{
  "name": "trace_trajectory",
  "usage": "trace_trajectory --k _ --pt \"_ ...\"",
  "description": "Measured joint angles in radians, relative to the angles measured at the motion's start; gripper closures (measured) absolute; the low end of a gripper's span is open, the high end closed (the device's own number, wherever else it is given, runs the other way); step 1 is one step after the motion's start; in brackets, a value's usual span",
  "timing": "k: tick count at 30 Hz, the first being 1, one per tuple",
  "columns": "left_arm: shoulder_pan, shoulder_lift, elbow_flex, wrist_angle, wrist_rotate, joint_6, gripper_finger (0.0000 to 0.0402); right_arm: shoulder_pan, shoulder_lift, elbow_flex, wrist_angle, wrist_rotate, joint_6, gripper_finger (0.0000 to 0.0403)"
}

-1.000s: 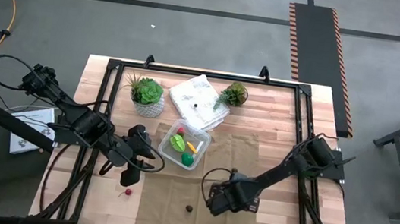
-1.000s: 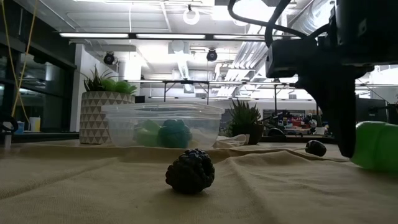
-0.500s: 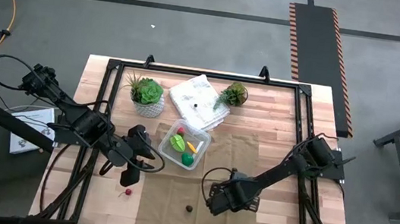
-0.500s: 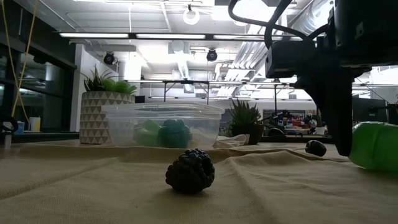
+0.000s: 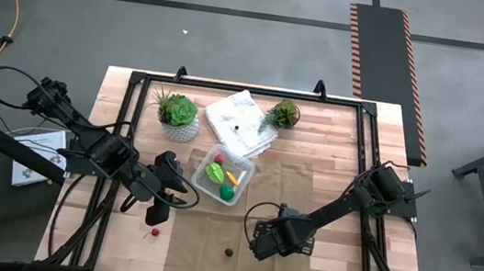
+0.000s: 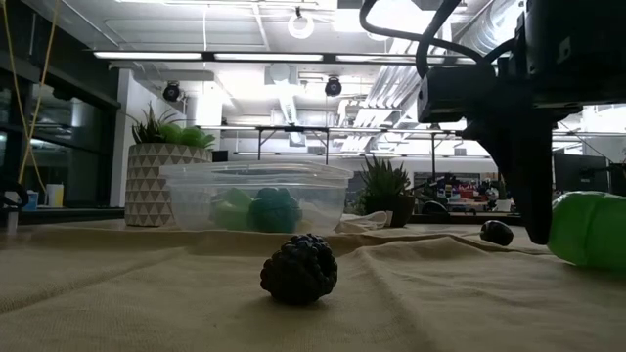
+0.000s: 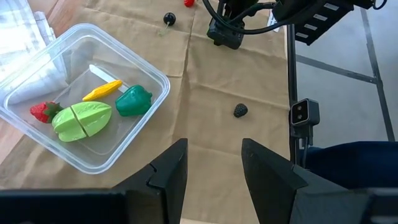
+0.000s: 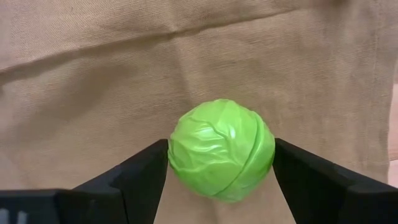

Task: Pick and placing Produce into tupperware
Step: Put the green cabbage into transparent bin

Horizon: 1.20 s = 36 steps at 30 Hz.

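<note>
Tupperware [image 5: 223, 176] sits up-table and left of the right gripper [image 8: 221, 186], holding green, red and yellow pieces. Right gripper's jaws stand wide, straddling the toy cabbage [image 8: 221, 149] on the burlap cloth [image 8: 93, 81], fingers flanking it, contact unclear. Cabbage is round, no long axis. Left gripper [image 7: 213, 171], half open and empty, waits beside the tupperware. Dark berry [image 6: 298, 269] lies loose nearby.
</note>
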Motion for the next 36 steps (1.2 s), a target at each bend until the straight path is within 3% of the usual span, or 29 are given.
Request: trace_trajectory --k 7,16,36 --pt "0.0 0.0 0.0 0.0 0.0 -0.001 0.0261 0.0 0.0 0.0 0.0 0.0 -0.003 0.0134" --pt "0.0 0.0 0.0 0.0 0.0 -0.001 0.0261 0.0 -0.001 0.0 0.0 0.0 -0.003 0.0173" --pt "0.0 0.0 0.0 0.0 -0.001 -0.002 0.0261 0.0 -0.001 0.022 0.012 0.009 -0.018 0.0174"
